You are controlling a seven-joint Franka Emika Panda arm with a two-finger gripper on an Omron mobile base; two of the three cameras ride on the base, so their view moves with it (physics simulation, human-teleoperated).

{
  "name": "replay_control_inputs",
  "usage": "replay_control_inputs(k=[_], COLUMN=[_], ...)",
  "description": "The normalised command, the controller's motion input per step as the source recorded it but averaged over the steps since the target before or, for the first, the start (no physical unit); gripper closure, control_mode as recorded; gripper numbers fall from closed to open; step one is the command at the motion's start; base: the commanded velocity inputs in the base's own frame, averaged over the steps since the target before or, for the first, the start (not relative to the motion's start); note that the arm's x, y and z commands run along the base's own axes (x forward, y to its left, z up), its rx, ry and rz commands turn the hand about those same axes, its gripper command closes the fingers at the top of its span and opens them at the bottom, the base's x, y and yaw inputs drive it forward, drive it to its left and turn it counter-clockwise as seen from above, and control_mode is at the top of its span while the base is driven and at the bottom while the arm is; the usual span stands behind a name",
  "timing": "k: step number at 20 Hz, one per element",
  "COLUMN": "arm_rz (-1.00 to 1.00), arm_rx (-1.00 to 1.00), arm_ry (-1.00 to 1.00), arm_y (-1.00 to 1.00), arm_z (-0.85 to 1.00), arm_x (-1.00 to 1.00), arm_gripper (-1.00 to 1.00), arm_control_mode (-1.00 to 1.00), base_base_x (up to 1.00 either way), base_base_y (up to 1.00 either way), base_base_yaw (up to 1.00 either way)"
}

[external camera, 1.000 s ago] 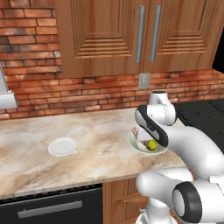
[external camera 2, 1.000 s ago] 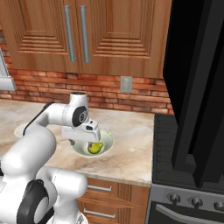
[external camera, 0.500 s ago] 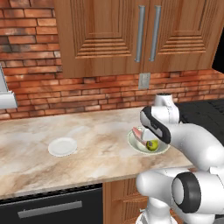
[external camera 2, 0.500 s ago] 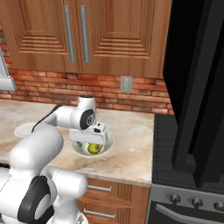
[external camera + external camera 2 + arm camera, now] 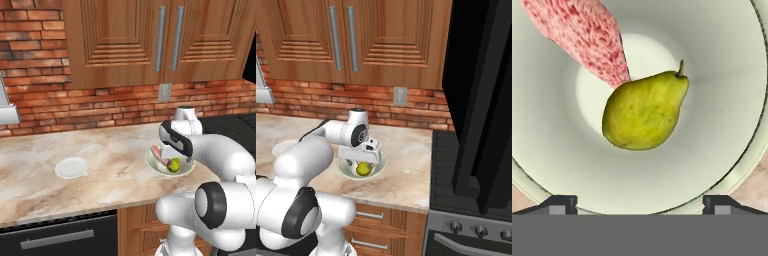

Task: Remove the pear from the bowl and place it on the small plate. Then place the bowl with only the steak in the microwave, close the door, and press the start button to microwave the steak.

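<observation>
Brick backsplash and wooden cabinets behind a marbled surface (image 5: 100, 175); black stove to its right. The bowl (image 5: 155, 164) sits near the surface's front right edge, holding the steak (image 5: 582, 37) and the pear (image 5: 644, 110). In the hand view the pear lies in the bowl's centre, stem pointing away from the steak, its blunt end touching the steak's tip. The small plate (image 5: 71, 167) lies well apart to the left, bare. The microwave's door (image 5: 481, 100) hangs open at right.

Claw (image 5: 640, 202): released, the two tips spread wide at the bowl's near rim, hovering to the near side of the pear, not yet touching it.

Step judged: descent to grasp the pear; nothing transferred yet.

Risks:
- Pear is rounded and tapered; closing off its widest part could squeeze it out sideways.
- A fingertip may catch the steak, dragging it.
- Pushing down on the sloped wall could tip or slide the bowl toward the surface's edge.
</observation>
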Motion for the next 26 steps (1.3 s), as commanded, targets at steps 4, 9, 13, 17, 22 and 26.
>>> replay_control_inputs(k=[4,9,13,17,22,26], arm_rz=[0.0,0.0,0.0,0.0,0.0,0.0], arm_rx=[0.0,0.0,0.01,0.02,0.01,0.0], arm_ry=[0.0,0.0,0.0,0.0,0.0,0.0], arm_y=[0.03,0.07,0.0,0.0,0.0,0.0], arm_z=[-0.31,-0.44,-0.37,-0.26,-0.04,-0.26], arm_x=[0.16,0.21,0.22,0.21,0.15,0.01], arm_gripper=[-1.0,-1.0,-1.0,-1.0,-1.0,1.0], arm_control_mode=[-1.0,-1.0,-1.0,-1.0,-1.0,-1.0], base_base_x=[0.0,0.0,0.0,0.0,0.0,0.0], base_base_y=[0.0,0.0,0.0,0.0,0.0,0.0], base_base_yaw=[0.0,0.0,0.0,0.0,0.0,0.0])
